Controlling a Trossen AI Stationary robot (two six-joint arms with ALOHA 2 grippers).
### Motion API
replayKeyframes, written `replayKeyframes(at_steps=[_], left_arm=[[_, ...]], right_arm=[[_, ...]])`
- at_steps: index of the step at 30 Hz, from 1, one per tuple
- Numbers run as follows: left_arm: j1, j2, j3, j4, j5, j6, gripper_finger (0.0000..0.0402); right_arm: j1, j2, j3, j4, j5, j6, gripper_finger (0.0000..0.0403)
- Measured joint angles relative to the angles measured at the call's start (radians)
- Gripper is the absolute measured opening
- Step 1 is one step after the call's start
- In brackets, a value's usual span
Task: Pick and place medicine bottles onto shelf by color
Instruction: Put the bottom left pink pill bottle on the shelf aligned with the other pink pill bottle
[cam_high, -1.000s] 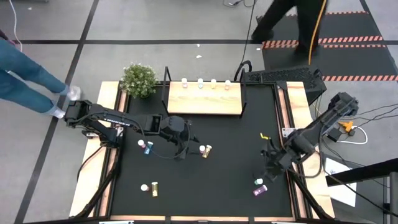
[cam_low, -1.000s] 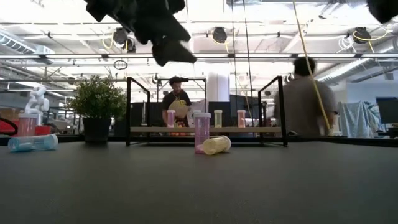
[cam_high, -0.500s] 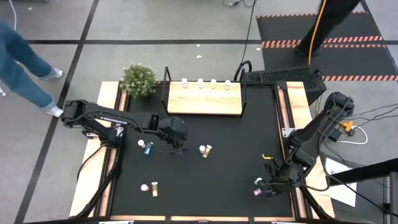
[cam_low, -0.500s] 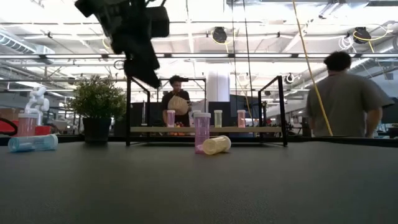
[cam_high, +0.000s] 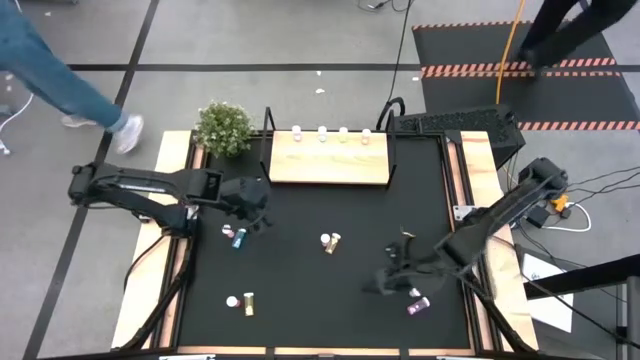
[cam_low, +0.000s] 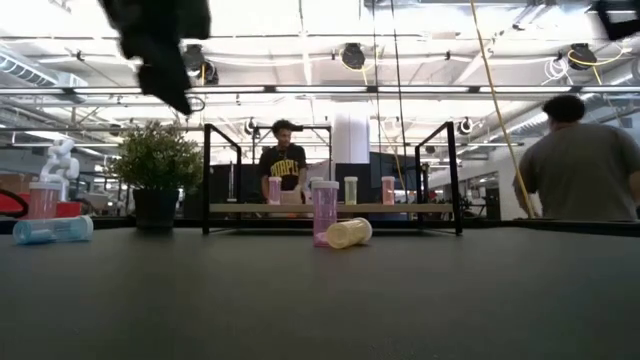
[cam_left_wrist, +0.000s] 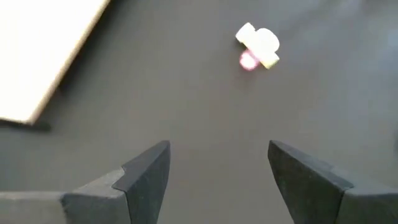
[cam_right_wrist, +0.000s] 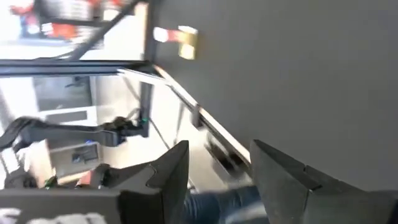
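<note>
The wooden shelf (cam_high: 328, 160) stands at the table's far middle with several small bottles (cam_high: 331, 131) upright along its far edge. An upright pink bottle and a lying yellow one (cam_high: 329, 241) are at the table's middle and also show in the left wrist view (cam_left_wrist: 258, 46). A pink and a teal bottle (cam_high: 236, 236) are at the left. A pink and a yellow bottle are near left. A teal and a purple bottle (cam_high: 416, 299) are near right. My left gripper (cam_high: 262, 213) hangs open above the left part of the table. My right gripper (cam_high: 380, 283) is open, left of the near-right pair.
A potted plant (cam_high: 223, 128) stands at the far left corner beside the shelf. A dark keyboard-like object (cam_high: 450, 122) lies at the far right. Wooden rails (cam_high: 165, 250) run along both sides. People move beyond the table (cam_low: 585, 160).
My left gripper has gone toward the table's left edge, away from the middle pair of bottles. My right gripper has gone toward the near edge and then toward the table's middle, turning to point leftward. The bottles have stayed in place.
</note>
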Motion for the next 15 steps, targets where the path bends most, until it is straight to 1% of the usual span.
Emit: replayKeyframes(at_steps=[2,4,6,8,10,13,15], left_arm=[[-0.033,-0.044,-0.027,-0.003,0.000,-0.084,0.0268],[-0.075,-0.088,-0.054,-0.014,-0.008,-0.170,0.0268],[-0.130,-0.120,-0.074,-0.011,-0.031,-0.228,0.0268],[-0.177,-0.135,-0.096,-0.015,-0.067,-0.248,0.0268],[-0.207,-0.136,-0.113,-0.015,-0.102,-0.269,0.0268],[-0.231,-0.132,-0.136,-0.019,-0.109,-0.266,0.0268],[-0.247,-0.125,-0.140,-0.022,-0.106,-0.262,0.0268]], right_arm=[[-0.045,0.064,0.000,0.166,0.003,-0.107,0.0164],[-0.088,0.135,0.013,0.343,0.030,-0.227,0.0164],[-0.121,0.202,0.053,0.432,0.038,-0.355,0.0164],[-0.152,0.264,0.110,0.419,0.024,-0.429,0.0164],[-0.177,0.313,0.160,0.349,0.022,-0.485,0.0164],[-0.214,0.368,0.232,0.280,0.021,-0.628,0.0164],[-0.233,0.395,0.273,0.266,0.022,-0.749,0.0164]])
